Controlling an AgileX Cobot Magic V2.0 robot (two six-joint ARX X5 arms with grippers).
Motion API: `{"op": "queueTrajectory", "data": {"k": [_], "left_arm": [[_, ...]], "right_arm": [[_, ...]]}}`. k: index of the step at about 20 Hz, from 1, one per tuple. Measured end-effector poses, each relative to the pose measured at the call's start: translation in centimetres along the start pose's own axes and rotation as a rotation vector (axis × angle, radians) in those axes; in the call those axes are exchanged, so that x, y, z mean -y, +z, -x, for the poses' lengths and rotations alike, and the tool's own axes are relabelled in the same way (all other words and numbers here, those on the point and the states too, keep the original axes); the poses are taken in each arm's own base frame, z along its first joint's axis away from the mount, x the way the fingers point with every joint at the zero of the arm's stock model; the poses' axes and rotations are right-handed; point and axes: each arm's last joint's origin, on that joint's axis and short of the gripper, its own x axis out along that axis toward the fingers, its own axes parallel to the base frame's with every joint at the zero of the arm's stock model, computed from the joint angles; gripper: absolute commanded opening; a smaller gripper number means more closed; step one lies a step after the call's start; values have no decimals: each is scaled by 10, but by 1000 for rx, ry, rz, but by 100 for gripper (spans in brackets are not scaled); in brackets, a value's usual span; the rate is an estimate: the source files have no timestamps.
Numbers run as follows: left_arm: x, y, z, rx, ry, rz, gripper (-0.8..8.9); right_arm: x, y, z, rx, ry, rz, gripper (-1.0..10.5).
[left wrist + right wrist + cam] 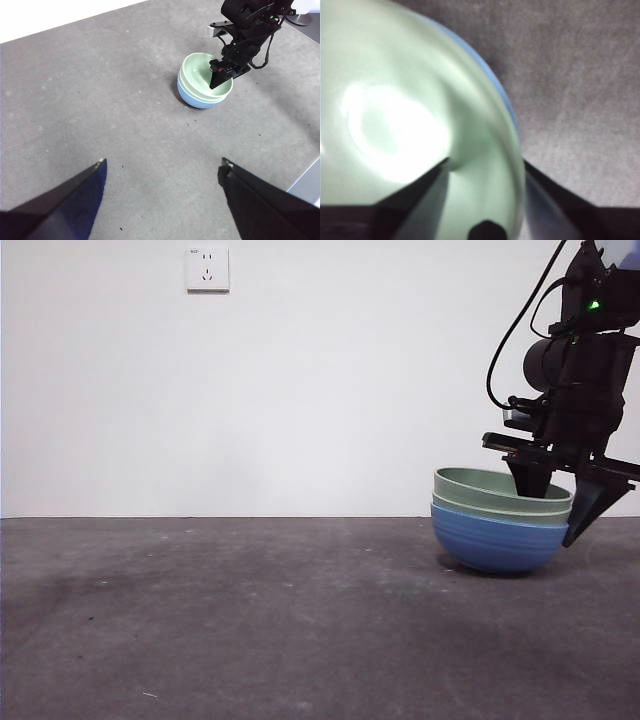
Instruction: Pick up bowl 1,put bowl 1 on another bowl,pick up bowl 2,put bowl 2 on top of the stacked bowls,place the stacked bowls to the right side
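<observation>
The stacked bowls (497,525) sit at the right of the table in the front view: two pale green bowls (500,492) nested in the blue ribbed bowl (495,540). The stack leans slightly, and its blue underside is down at the table. My right gripper (552,510) straddles the stack's right rim, one jaw inside the top green bowl (395,125) and one outside the blue wall, opening around the rim (517,165). The left wrist view shows the same stack (204,82) with the right gripper (225,75) on it. My left gripper (162,167) hangs open high above bare table, far from the stack.
Grey table top (250,620) spreads to the left of the stack. A white wall with a socket (207,269) stands behind. The table's edge (305,175) runs close to the stack's side.
</observation>
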Motion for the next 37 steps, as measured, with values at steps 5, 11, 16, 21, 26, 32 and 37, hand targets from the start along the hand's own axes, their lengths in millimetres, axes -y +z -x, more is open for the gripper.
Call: {"op": "queueTrajectory", "data": {"k": [5, 11, 16, 21, 26, 32, 37], "left_arm": [[0, 0, -1, -3, 0, 0, 377], [0, 0, -1, -3, 0, 0, 377], [-1, 1, -5, -14, 0, 0, 377], [-1, 2, -8, -23, 0, -9, 377], [-1, 2, -10, -28, -1, -8, 377], [-1, 1, -11, -43, -4, -7, 99], [-1, -1, -11, -58, -4, -5, -4]], "right_arm": [[0, 1, 0, 11, -2, 23, 418], [-11, -8, 58, 149, -2, 60, 415], [-26, -49, 147, 281, 2, 85, 413], [-44, -108, 210, 334, 15, 126, 410], [-64, -174, 257, 391, 49, 212, 404], [-84, -212, 278, 471, 123, 318, -11], [-94, -216, 277, 459, 154, 379, -10]]}}
